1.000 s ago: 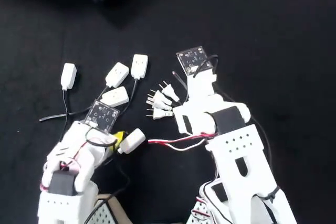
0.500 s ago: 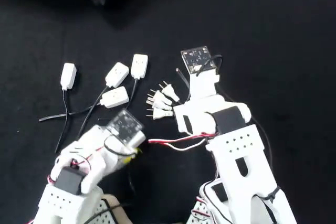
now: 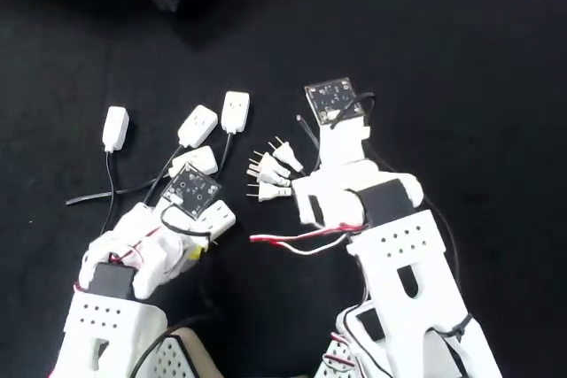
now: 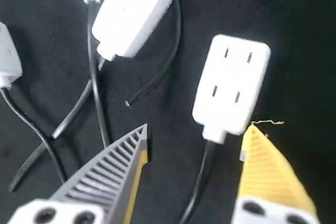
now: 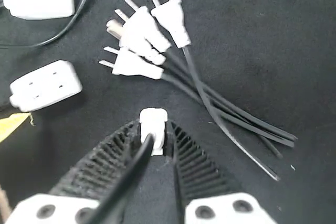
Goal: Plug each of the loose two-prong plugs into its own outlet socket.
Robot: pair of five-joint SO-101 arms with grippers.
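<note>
Plug (image 5: 153,121), white and blocky, is sitting pinched between the right gripper's (image 5: 153,131) ribbed black jaws, near four loose plugs (image 5: 142,35) fanning over black cloth (image 5: 262,35). Left gripper (image 4: 197,131) is hovering partly open, astride a smooth rectangular socket block's (image 4: 231,82) cord.

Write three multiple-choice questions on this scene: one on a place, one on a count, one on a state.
1. Where do the loose plugs lie?
A) on the table
B) on a socket
C) in the left gripper

2. How many plugs lie loose?
A) one
B) four
C) six

3. The right gripper is:
A) open
B) shut on a white plug
C) shut on a socket

1 A: they rest on its black top.
2 B: the right wrist view shows four.
3 B: it clamps the plug.
</note>
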